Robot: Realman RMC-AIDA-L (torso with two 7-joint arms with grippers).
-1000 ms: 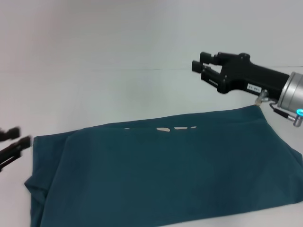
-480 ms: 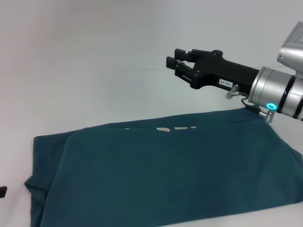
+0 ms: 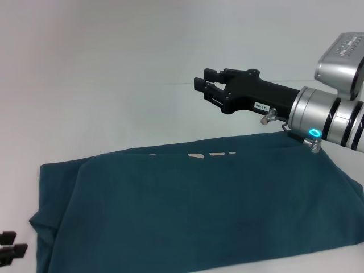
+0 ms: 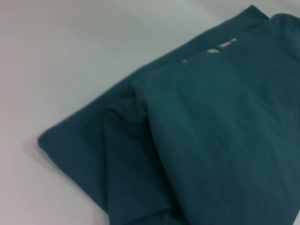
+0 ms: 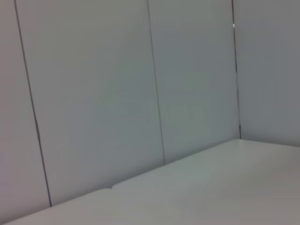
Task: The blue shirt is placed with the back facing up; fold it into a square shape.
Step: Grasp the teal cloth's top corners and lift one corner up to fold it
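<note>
one blue shirt (image 3: 199, 210) lying folded across the near half of the white worktop (image 3: 114, 85), four white print marks peeking at its far fold, unreadable, my right gripper (image 3: 203, 85) hovering empty above the far edge, fingers parted, small white label unreadable, my left gripper (image 3: 10, 250) sitting low by the shirt's near-left corner, fingers slightly apart, holding nothing

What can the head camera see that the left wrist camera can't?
Only the head view shows the right gripper, held in the air beyond the blue shirt's far edge, and the left gripper low beside its left end. Only the left wrist view shows that end's bunched folds close up. Both show the shirt, its white letters and the white table.
</note>
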